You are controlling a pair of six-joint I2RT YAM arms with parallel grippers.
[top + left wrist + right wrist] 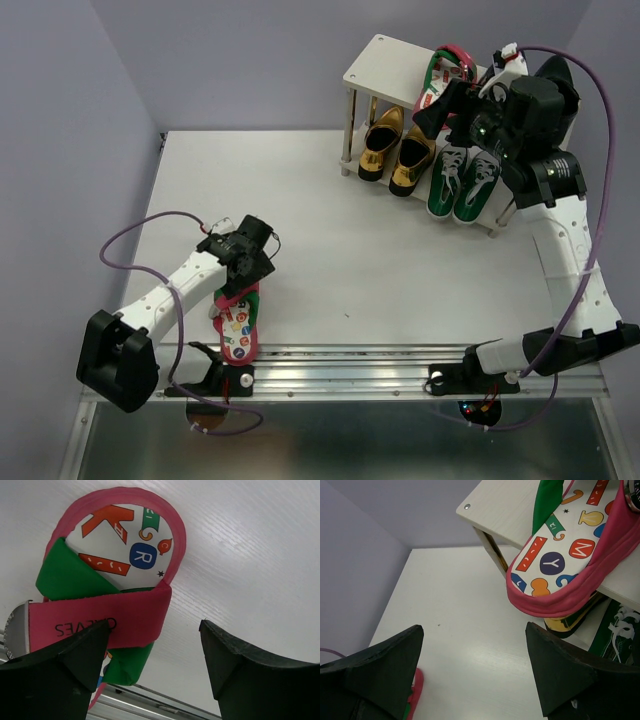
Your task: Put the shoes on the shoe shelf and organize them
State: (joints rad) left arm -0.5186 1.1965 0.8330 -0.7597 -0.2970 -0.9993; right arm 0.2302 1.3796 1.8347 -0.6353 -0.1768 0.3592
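Left gripper [155, 625]: fingers apart, clamped on nothing. It hangs over the strap of the near flip-flop. One finger overlaps the pink strap in the wrist view, and I cannot tell if they touch.
Near flip-flop [238, 328]: red-pink rim, green and pink strap, lettered footbed. It lies flat at 7 o'clock on the table [350, 270], its near end over the near rail.
Right gripper [474, 627]: fingers apart, holding nothing, up at the shelf's top board.
Shoe shelf [385, 65]: stands at 1 o'clock on the table.
Shelf flip-flop [555, 565]: on the top board, one rounded end overhanging the edge.
Gold loafers [384, 140]: side by side under the board.
Green sneakers [447, 182]: side by side, at 3 o'clock from the gold pair.
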